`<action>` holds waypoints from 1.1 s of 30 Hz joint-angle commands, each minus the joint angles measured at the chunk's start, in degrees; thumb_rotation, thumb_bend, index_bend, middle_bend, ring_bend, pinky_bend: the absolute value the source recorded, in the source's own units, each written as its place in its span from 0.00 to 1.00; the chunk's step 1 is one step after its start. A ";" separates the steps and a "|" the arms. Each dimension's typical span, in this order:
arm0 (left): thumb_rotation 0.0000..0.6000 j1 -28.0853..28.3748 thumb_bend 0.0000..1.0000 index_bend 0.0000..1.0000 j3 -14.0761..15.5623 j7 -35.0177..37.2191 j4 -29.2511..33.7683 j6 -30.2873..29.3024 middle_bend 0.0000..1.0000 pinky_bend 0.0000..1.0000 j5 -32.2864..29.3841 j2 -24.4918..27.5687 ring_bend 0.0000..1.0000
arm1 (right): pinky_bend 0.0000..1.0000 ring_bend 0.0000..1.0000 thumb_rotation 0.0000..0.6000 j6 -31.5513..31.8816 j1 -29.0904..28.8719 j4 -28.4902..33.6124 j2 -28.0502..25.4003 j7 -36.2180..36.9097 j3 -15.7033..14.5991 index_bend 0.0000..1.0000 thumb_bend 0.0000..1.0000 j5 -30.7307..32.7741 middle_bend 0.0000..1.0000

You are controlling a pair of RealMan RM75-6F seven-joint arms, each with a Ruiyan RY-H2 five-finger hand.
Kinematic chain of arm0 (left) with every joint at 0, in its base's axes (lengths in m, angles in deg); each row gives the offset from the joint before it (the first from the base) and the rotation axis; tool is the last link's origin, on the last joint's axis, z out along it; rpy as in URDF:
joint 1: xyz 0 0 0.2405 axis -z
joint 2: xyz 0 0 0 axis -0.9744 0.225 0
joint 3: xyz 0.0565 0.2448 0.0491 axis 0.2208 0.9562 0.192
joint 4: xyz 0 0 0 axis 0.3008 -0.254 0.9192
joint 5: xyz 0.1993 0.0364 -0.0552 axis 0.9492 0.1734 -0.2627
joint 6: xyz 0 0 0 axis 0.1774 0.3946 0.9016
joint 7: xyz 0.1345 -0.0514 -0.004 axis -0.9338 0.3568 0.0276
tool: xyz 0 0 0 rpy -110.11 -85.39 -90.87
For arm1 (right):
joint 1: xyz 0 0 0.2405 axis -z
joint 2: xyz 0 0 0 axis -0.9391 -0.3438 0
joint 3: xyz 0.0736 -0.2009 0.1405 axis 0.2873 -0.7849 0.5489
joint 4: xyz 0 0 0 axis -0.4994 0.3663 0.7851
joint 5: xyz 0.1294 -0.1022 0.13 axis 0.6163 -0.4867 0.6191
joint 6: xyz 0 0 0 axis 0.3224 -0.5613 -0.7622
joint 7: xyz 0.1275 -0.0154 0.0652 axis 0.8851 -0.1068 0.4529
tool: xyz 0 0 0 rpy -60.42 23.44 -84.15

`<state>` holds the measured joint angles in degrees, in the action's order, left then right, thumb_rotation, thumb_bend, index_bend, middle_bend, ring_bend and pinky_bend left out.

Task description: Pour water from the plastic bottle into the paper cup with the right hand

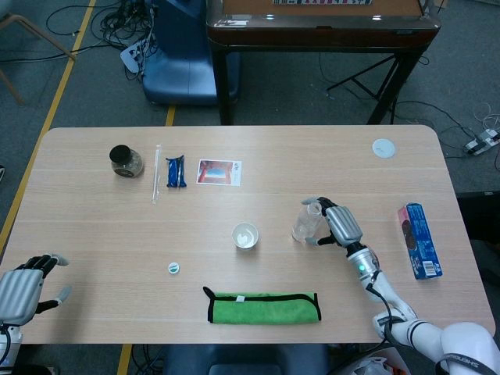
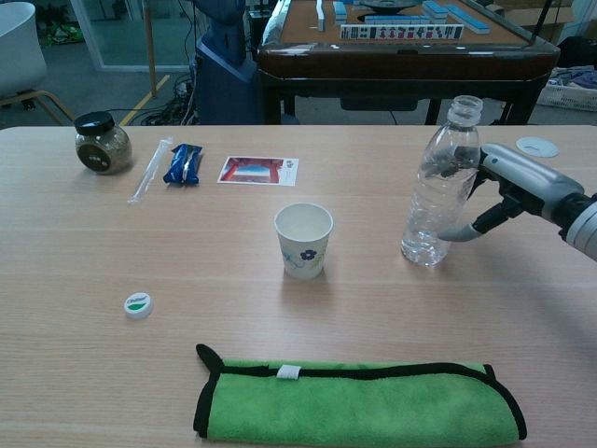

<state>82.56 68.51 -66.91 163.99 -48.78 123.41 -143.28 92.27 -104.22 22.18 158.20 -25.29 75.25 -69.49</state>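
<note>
The clear plastic bottle (image 1: 306, 223) (image 2: 438, 191) has no cap and stands right of centre with its base on the table, leaning slightly to the right. My right hand (image 1: 342, 225) (image 2: 518, 182) holds it from the right, fingers wrapped behind the upper body and thumb low in front. The white paper cup (image 1: 245, 235) (image 2: 303, 240) stands upright to the bottle's left, well apart from it. At the table's near left corner my left hand (image 1: 23, 289) hovers with fingers spread and holds nothing; only the head view shows it.
A green-and-white bottle cap (image 1: 173, 268) (image 2: 138, 304) lies left of the cup. A folded green towel (image 1: 264, 306) (image 2: 359, 401) lies along the front edge. A jar (image 1: 125, 160), straw (image 1: 156, 172), blue packet (image 1: 176, 171) and card (image 1: 219, 172) sit at the back left. A blue box (image 1: 420, 240) lies far right.
</note>
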 commanded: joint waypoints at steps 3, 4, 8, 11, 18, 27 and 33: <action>1.00 0.07 0.23 0.38 0.05 -0.12 -0.12 0.21 0.33 0.51 -0.05 -0.13 0.32 | 0.37 0.16 1.00 0.84 1.07 4.50 -3.68 -2.37 0.22 0.22 0.00 0.24 0.21; 1.00 0.10 0.23 0.38 0.09 -0.13 -0.15 0.23 0.33 0.51 0.03 -0.16 0.32 | 0.37 0.16 1.00 0.93 1.26 5.34 -4.36 -2.79 0.25 0.22 0.00 0.33 0.21; 1.00 0.18 0.23 0.38 0.19 -0.25 -0.23 0.18 0.33 0.51 0.42 -0.31 0.32 | 0.36 0.16 1.00 1.77 2.30 8.91 -7.31 -5.73 0.28 0.22 0.00 0.62 0.21; 1.00 0.21 0.23 0.38 0.29 -0.38 -0.27 0.23 0.33 0.51 0.57 -0.33 0.32 | 0.36 0.16 1.00 3.24 3.47 11.97 -10.10 -9.29 0.18 0.22 0.00 0.64 0.21; 1.00 0.51 0.23 0.38 0.65 0.44 -1.09 -0.12 0.33 0.51 2.33 -0.70 0.32 | 0.36 0.16 1.00 5.54 7.30 23.16 -19.64 -21.58 -1.58 0.22 0.00 1.14 0.21; 1.00 0.73 0.23 0.38 1.15 0.39 -1.53 -0.50 0.33 0.51 4.00 -1.77 0.32 | 0.35 0.16 1.00 8.98 13.61 31.80 -29.03 -28.27 -4.61 0.22 0.00 2.21 0.23; 1.00 0.91 0.23 0.38 1.45 0.20 -2.18 -0.82 0.33 0.51 5.19 -2.79 0.32 | 0.34 0.16 1.00 12.45 17.71 31.37 -31.23 -26.21 -6.52 0.22 0.00 0.82 0.23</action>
<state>83.44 69.93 -66.67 161.89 -49.53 128.52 -145.99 104.01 -87.52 53.57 127.65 -52.38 69.44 -68.18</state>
